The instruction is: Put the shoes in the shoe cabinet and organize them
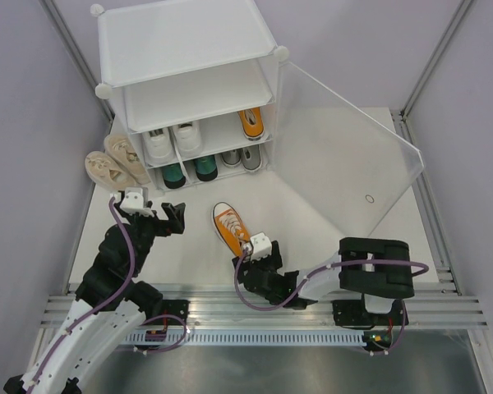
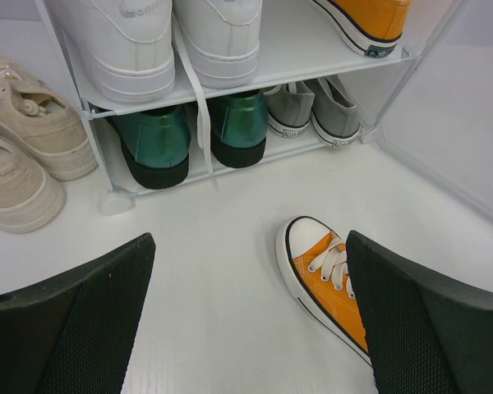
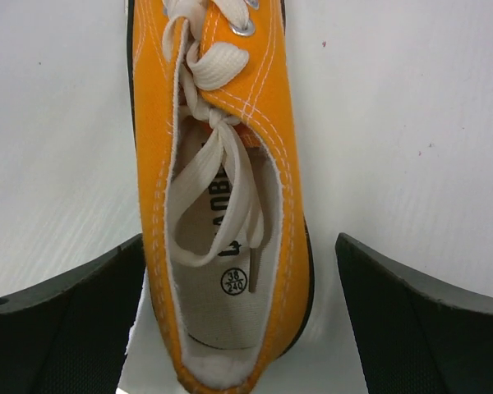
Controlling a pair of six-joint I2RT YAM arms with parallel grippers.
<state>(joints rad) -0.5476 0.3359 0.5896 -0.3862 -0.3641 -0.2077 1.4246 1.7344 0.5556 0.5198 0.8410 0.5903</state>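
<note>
Now | cabinet (image 1: 181, 37): seven shoes (image 1: 158, 144) | table (image 1: 189, 258): three | left hand (image 2: 246, 328) wide | right hand (image 3: 242, 320) wide

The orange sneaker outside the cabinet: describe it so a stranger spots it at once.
Start at the tall white shoe cabinet at the back of the table. On the bare tabletop in front of its open shelves lies a single orange sneaker with white laces. Its twin sits on a shelf, and the beige pair lies left of the cabinet.
</note>
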